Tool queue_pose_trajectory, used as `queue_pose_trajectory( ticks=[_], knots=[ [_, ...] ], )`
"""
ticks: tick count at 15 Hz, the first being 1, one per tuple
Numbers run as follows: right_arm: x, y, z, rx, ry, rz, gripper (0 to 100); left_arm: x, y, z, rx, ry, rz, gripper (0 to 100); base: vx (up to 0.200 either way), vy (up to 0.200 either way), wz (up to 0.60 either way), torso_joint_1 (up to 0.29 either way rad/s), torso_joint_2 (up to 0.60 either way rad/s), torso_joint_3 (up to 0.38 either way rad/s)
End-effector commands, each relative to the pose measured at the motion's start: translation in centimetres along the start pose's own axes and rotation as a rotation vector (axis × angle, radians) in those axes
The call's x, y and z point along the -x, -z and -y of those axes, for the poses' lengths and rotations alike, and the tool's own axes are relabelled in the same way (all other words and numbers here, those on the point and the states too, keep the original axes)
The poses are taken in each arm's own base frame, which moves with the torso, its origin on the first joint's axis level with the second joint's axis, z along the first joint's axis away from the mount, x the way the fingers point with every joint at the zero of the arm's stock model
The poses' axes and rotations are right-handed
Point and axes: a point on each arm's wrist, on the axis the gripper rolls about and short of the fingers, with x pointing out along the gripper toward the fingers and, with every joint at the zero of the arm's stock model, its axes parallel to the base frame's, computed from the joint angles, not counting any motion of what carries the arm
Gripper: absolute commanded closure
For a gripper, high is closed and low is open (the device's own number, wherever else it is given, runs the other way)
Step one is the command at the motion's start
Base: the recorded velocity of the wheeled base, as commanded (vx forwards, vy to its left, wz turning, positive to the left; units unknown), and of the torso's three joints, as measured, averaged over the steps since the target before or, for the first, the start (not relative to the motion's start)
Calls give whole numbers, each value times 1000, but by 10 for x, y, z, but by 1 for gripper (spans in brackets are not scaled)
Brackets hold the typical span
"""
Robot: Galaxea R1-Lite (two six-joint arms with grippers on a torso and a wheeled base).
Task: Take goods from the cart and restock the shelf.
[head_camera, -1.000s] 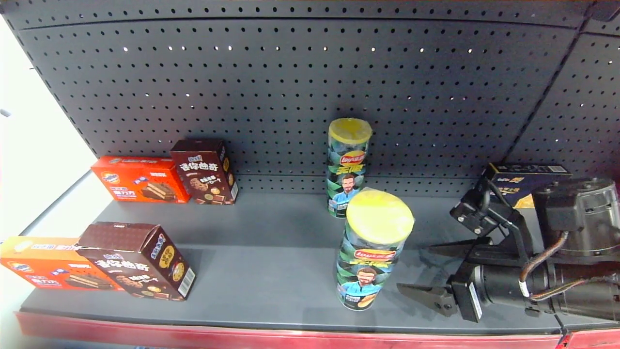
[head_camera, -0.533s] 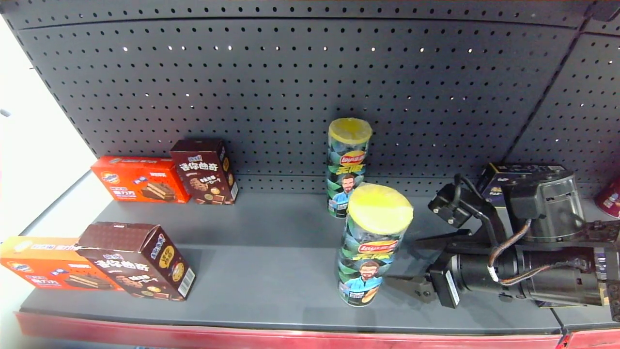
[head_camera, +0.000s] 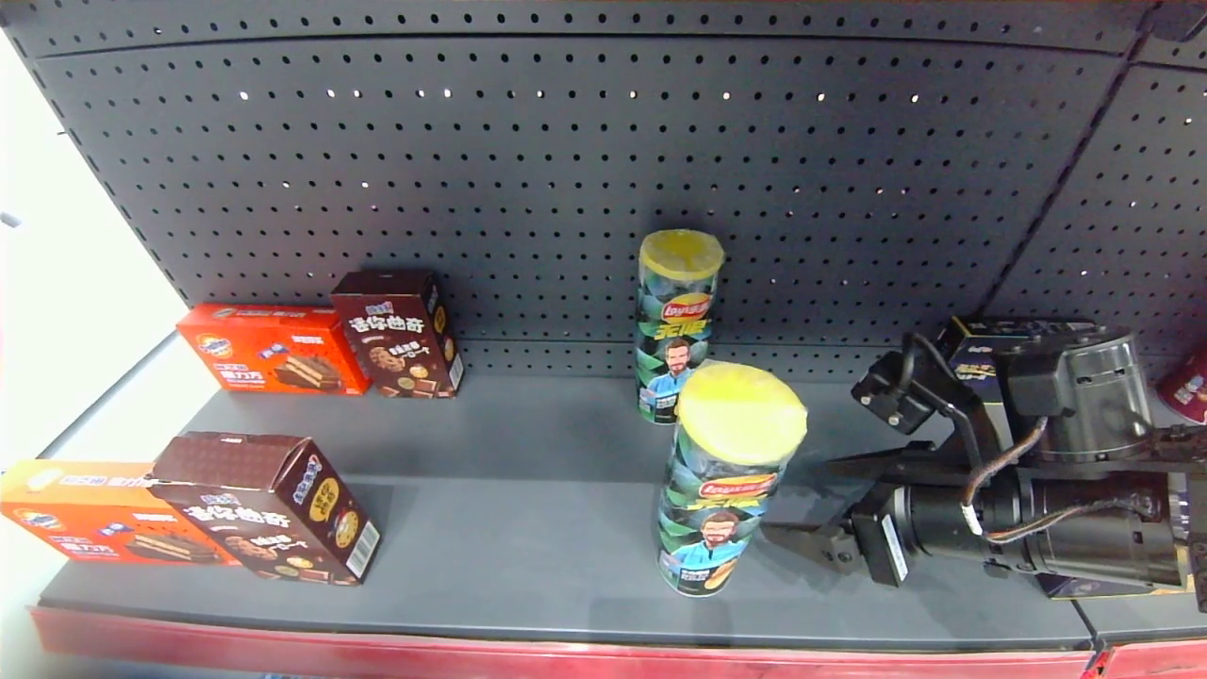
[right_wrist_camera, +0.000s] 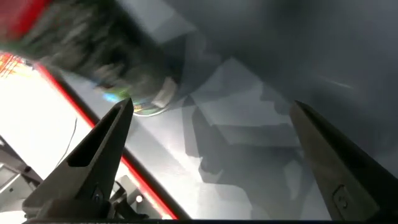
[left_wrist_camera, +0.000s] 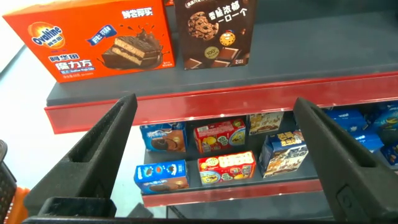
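Observation:
Two chip cans with yellow lids stand on the dark grey shelf [head_camera: 528, 509]. The back can [head_camera: 677, 325] is against the pegboard; the front can [head_camera: 728, 486] stands nearer the shelf's edge, leaning slightly. My right gripper [head_camera: 816, 505] lies low over the shelf just right of the front can, open, with its nearer fingertip [head_camera: 783, 539] close to the can's side. From the right wrist view the can [right_wrist_camera: 124, 68] is a blur beyond the open right gripper [right_wrist_camera: 211, 162]. My left gripper [left_wrist_camera: 211, 155] hangs open and empty in front of the shelf's red edge [left_wrist_camera: 249, 99].
On the shelf's left stand an orange box [head_camera: 273, 347] and a brown cookie box [head_camera: 398, 332] at the back, and another pair [head_camera: 94, 514] [head_camera: 269, 505] at the front. A dark blue box [head_camera: 981, 354] sits behind my right arm. Lower shelves hold small boxes [left_wrist_camera: 217, 155].
My right arm swung toward the shelf's back and left, nearer the front can, then drew slightly right. The front can shifted a little. The gripper stayed open.

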Motion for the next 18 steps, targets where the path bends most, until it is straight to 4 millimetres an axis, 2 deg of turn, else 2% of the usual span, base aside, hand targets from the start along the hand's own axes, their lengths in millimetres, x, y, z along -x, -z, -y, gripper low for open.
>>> queue_pose_trajectory(
  ticks=[1, 5, 11, 18],
  knots=[
    [4, -2, 3, -4, 13, 15, 0, 0, 0, 0, 0, 0, -2, 0, 0, 0, 0, 0, 0, 0],
    [1, -1, 7, -11, 31, 6, 0, 0, 0, 0, 0, 2, -2, 0, 0, 0, 0, 0, 0, 0],
    [-8, -1, -3, 7, -7, -11, 0, 0, 0, 0, 1, 0, -2, 0, 0, 0, 0, 0, 0, 0],
    [-5, -2, -2, 7, 2, 8, 0, 0, 0, 0, 0, 2, -2, 0, 0, 0, 0, 0, 0, 0]
  ],
)
